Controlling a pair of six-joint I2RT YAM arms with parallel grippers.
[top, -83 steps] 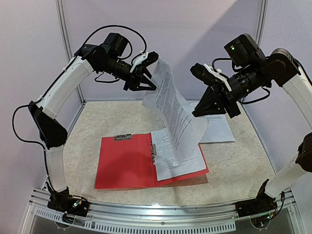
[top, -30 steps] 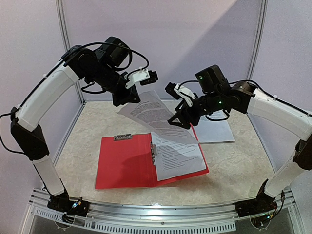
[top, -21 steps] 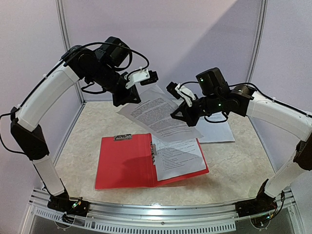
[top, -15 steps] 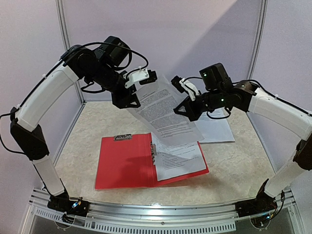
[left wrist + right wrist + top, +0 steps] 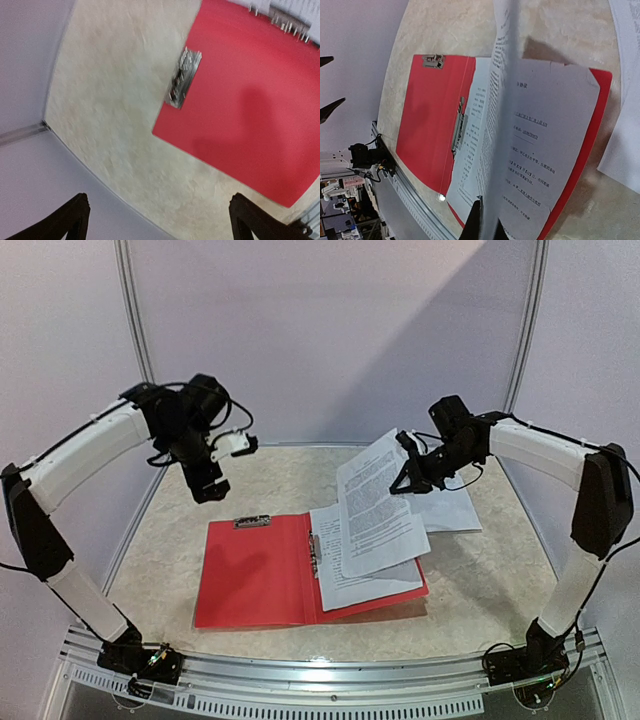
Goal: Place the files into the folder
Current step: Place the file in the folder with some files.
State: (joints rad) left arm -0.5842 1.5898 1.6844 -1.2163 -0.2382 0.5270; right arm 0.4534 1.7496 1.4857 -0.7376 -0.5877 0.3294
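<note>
The red folder point(image 5: 250, 575) lies open on the table, with a silver clip point(image 5: 252, 522) at its top edge. One of the files point(image 5: 350, 592) lies flat on its right half. My right gripper point(image 5: 405, 475) is shut on the right edge of another sheet point(image 5: 375, 505), which slopes down with its lower end resting on that right half. In the right wrist view this held sheet point(image 5: 501, 100) runs edge-on from my right gripper point(image 5: 487, 230) over the folder point(image 5: 430, 115). My left gripper point(image 5: 207, 483) hangs open and empty, behind and left of the folder point(image 5: 240, 100).
A loose printed sheet point(image 5: 455, 510) lies on the table behind and right of the folder, under my right arm. A metal clip runs along the folder's spine. Pale walls stand close on the left, back and right. An aluminium rail point(image 5: 330, 680) borders the near edge.
My left gripper opened, let go of the sheet and drew back left and down. My right gripper shut on the sheet, carried it right and lowered it onto the folder's right half.
</note>
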